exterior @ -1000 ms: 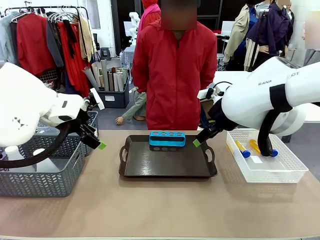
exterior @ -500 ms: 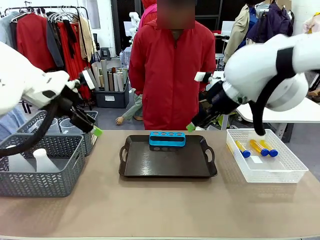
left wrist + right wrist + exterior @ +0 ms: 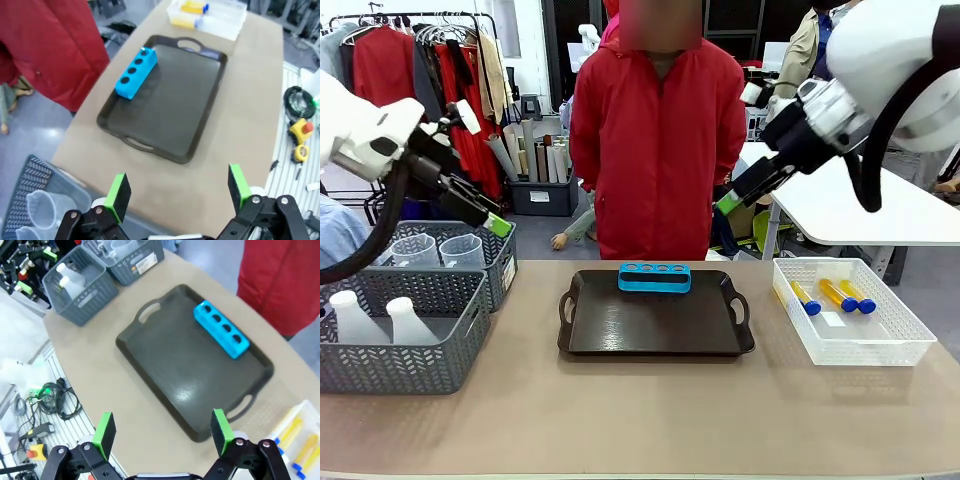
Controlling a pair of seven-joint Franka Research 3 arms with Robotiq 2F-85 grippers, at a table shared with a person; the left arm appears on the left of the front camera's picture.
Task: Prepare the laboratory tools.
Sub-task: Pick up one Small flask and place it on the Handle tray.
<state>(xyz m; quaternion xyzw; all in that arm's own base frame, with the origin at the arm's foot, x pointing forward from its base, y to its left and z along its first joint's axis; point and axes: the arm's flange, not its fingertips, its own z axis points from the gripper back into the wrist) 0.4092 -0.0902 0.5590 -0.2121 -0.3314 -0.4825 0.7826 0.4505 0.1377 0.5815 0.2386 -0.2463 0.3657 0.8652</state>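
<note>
Tray: dark plastic, smooth, semi-gloss, with streaky highlights across its floor.
Tube rack: blue plastic, satin, no glare.
Table top: beige, matt, smooth, laminate look.
Grey baskets: moulded plastic with woven-look relief, matt.
White mesh bin: thin plastic with perforated walls, slightly shiny.
Orange tubes: glossy plastic with blue caps.
Conical flasks: translucent white plastic, dull.
Measuring beakers: clear plastic, glassy.
Jacket: red cloth with a faint sheen.
Left arm: white hard shell, glossy.
Left gripper: black matt body. Pads: green, matt, rubbery look.
</note>
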